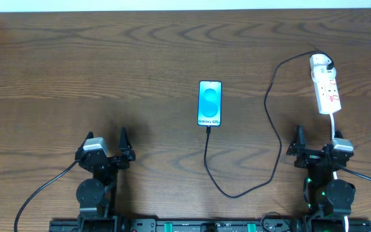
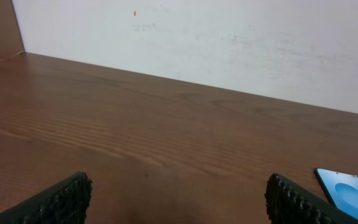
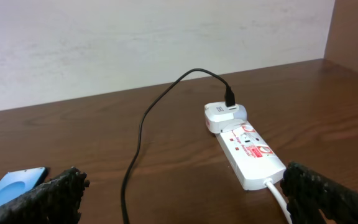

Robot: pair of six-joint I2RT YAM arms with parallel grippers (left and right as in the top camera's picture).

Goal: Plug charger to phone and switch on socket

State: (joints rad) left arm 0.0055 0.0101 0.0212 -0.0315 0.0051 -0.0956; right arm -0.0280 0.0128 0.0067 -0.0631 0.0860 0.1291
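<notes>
Phone (image 1: 210,103) lay mid-table overhead, well ahead of the left gripper (image 1: 106,147) and right gripper (image 1: 317,147), both spread wide and empty. Cable (image 1: 205,151) met its bottom edge. Left wrist: phone (image 2: 348,190) just outside the parted fingers (image 2: 294,202). Right wrist: socket (image 3: 250,155) ahead between parted fingers (image 3: 48,199).
</notes>
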